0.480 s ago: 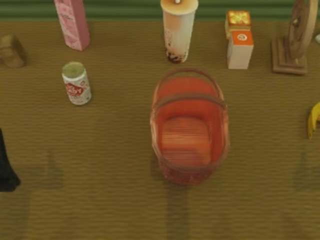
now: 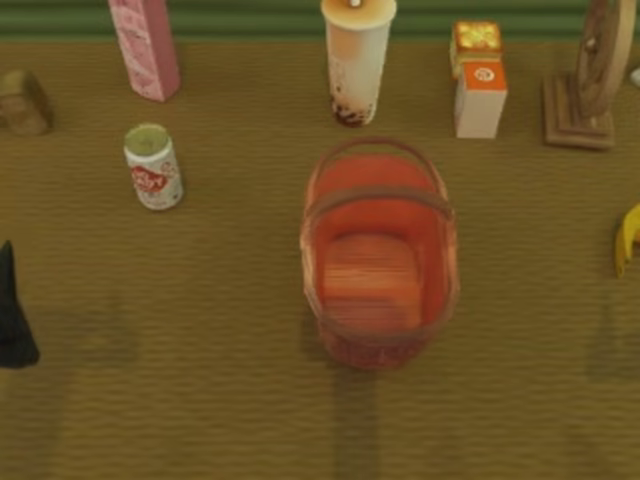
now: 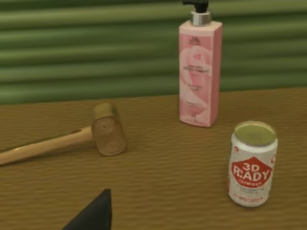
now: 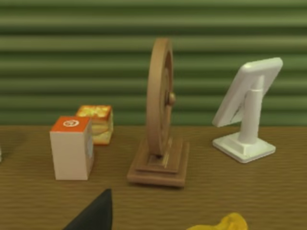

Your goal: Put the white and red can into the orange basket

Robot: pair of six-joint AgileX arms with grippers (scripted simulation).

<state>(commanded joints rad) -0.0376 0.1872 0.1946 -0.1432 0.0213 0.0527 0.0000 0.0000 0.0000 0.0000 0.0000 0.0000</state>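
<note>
One worktop (image 2: 200,400) carries everything, and the largest thing on it is the orange basket (image 2: 378,255), standing at the centre with its arched handle across the top and nothing inside. Well apart from it, toward the far left, the white and red can (image 2: 153,167) stands upright — near a pink pump bottle (image 2: 145,45) and a wooden mallet (image 3: 72,139). Smallest in view is the left gripper (image 2: 12,320), a dark tip at the left edge, holding nothing — how far open I cannot tell.
</note>
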